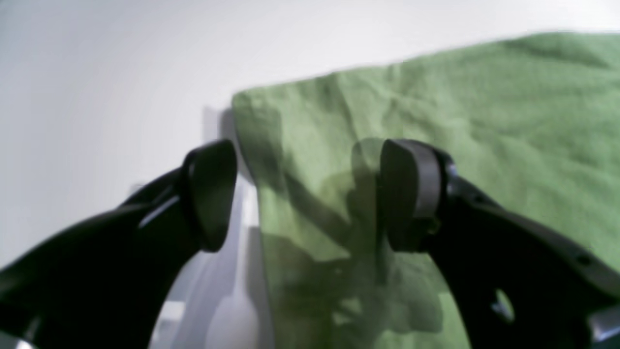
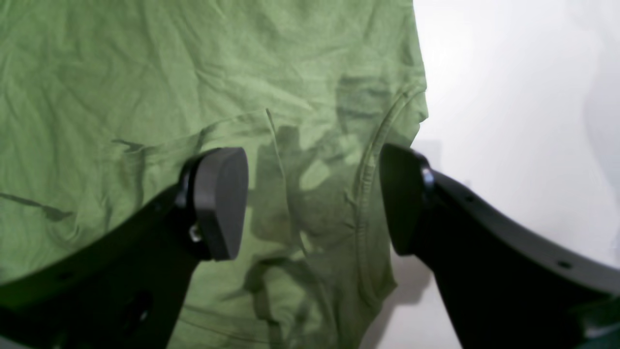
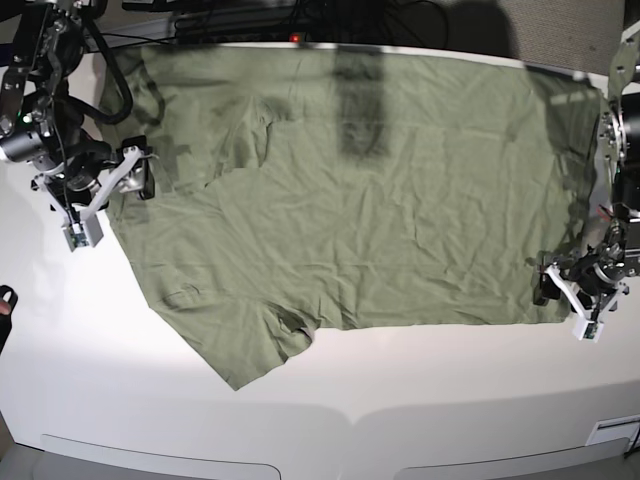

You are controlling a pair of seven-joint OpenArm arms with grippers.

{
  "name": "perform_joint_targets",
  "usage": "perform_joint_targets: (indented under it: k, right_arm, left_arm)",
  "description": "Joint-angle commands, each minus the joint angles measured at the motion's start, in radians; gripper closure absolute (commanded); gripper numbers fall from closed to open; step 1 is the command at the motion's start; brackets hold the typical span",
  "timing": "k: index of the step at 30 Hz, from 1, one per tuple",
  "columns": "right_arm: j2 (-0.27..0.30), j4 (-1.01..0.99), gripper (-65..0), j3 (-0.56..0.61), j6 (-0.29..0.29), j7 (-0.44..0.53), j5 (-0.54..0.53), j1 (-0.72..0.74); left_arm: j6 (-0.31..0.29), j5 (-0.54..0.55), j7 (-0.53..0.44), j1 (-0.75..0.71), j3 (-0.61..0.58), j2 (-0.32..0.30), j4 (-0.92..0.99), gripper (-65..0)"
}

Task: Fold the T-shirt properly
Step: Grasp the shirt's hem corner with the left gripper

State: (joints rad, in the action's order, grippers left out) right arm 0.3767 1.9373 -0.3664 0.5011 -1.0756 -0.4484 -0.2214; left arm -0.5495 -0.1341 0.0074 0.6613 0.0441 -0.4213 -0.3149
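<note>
T-shirt [image 3: 350, 190]: lay spread flat on the white table [image 3: 330, 400], wrinkled, reaching from the right tool to the left tool; one sleeve stuck out toward the table's near edge.
Left tool [image 1: 307, 194]: fingers spread wide, holding nothing. It hovered over a corner of the shirt; one pad [image 1: 409, 194] was above the fabric, the other pad above bare table just beside the shirt's edge. Contact w/ cloth: cannot tell.
Right tool [image 2: 312, 201]: fingers also spread wide, nothing between them. Below it lay the shirt's neck area w/ the ribbed collar seam [image 2: 370, 169]; one pad [image 2: 220, 201] was over the fabric, the other at the shirt's edge by the table.
Shadows: both tools threw dark shadows on the green cloth under them.
Base view: the two tools were at opposite ends of the shirt, well apart.
</note>
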Motion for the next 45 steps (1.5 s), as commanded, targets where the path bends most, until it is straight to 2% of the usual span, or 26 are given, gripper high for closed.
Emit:
perform_joint_targets:
  k: [1,6,10,17,25,30,35,41,45]
  right_arm:
    - [0.014,0.016,-42.6,-0.006,-0.004,0.009,-0.009,0.008]
    - [0.014,0.016,-42.6,-0.006,-0.004,-0.007,-0.009,0.008]
    - [0.014,0.016,-42.6,-0.006,-0.004,-0.010,-0.009,0.008]
    - [0.014,0.016,-42.6,-0.006,-0.004,-0.010,-0.009,0.008]
    - [0.014,0.016,-42.6,-0.006,-0.004,-0.005,-0.009,0.008]
    - [0.014,0.016,-42.6,-0.006,-0.004,-0.005,-0.009,0.008]
    - [0.014,0.016,-42.6,-0.006,-0.004,-0.001,-0.009,0.008]
    - [0.014,0.016,-42.6,-0.006,-0.004,-0.002,-0.009,0.008]
    - [0.014,0.016,-42.6,-0.006,-0.004,-0.002,-0.009,0.008]
  left_arm:
    - [-0.008,0.012,-0.015,0.016,0.002,-0.021,-0.012,-45.5]
    - [-0.069,0.081,0.002,-0.061,0.002,-0.022,-0.012,-45.5]
    - [-0.149,0.126,0.029,-0.078,0.002,-0.023,-0.012,-45.5]
    - [-0.149,0.338,0.210,-0.022,0.002,-0.028,-0.012,-45.5]
    - [-0.149,0.461,0.435,0.017,0.002,-0.027,-0.012,-45.5]
    - [-0.149,0.466,0.503,0.017,0.002,-0.027,-0.012,-45.5]
    - [-0.149,0.587,0.594,0.018,0.002,-0.028,-0.012,-45.5]
    - [-0.149,0.590,0.603,0.020,0.002,-0.027,-0.012,-45.5]
    - [-0.149,0.634,0.607,0.020,0.002,-0.028,-0.012,-45.5]
